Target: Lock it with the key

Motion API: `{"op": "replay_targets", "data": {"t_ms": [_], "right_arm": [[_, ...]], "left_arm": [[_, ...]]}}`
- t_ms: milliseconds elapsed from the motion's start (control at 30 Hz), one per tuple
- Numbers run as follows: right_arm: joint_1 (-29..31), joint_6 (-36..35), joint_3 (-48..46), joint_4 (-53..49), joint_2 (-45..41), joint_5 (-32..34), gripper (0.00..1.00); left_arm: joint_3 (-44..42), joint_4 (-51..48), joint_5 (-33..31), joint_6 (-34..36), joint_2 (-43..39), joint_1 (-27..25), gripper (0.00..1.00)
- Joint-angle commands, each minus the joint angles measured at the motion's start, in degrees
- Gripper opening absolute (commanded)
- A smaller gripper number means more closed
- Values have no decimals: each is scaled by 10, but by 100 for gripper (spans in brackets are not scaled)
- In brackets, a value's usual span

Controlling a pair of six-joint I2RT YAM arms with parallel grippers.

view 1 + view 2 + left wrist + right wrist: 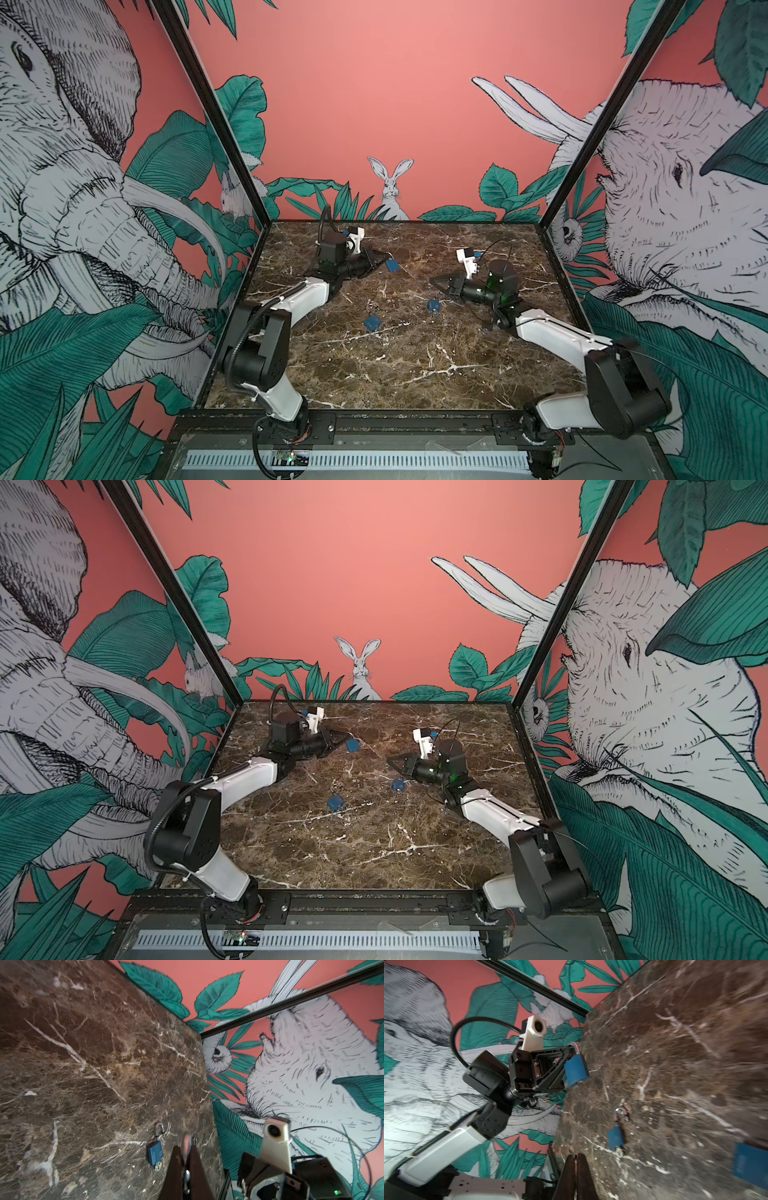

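Padlock [392, 264], blue, straight out in front of the painted rabbit [390, 187] on the back wall. Nearer to the rabbit than any other lock here. Pinched by its silver loop [577, 1048] between the tips of the left pincer [384, 260], with the blue body hanging below the tips. Pincer squeezed almost shut on that thin loop. Not touching the brown marble table [374, 382].

Farther from the rabbit, a bit toward the left arm's side: second padlock [372, 322], flat on the table. In the right wrist view, same lock [616, 1137] with its open loop [620, 1112] swung out and a small silver key [619, 1152] at its bottom end.

Also farther from the rabbit, a bit toward the right arm's side: third padlock [434, 305], flat on the table too. Blurry in the right wrist view, so no word on its loop.

Right pincer [434, 281] high above the table, well clear of the third padlock. Closed tight, something thin inside, most likely a key, tip pointing toward the left arm's side.
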Motion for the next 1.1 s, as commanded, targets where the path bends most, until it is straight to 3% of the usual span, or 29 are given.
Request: {"op": "replay_targets", "data": {"t_ms": [0,167,433,600,1067], "right_arm": [[-28,-121,35,-203,-29,17,0],[-70,-151,39,-254,-30,4,0],[-79,-182,52,-312,-15,50,0],[-79,-162,60,-281,30,42,0],[-34,-119,58,-215,79,103,0]], "left_arm": [[66,-106,70,101,45,-7,0],[149,-193,84,171,122,-11,0],[281,-305,113,245,244,-29,0],[319,-317,130,250,293,-31,0],[407,-408,115,304,375,-28,0]]}}
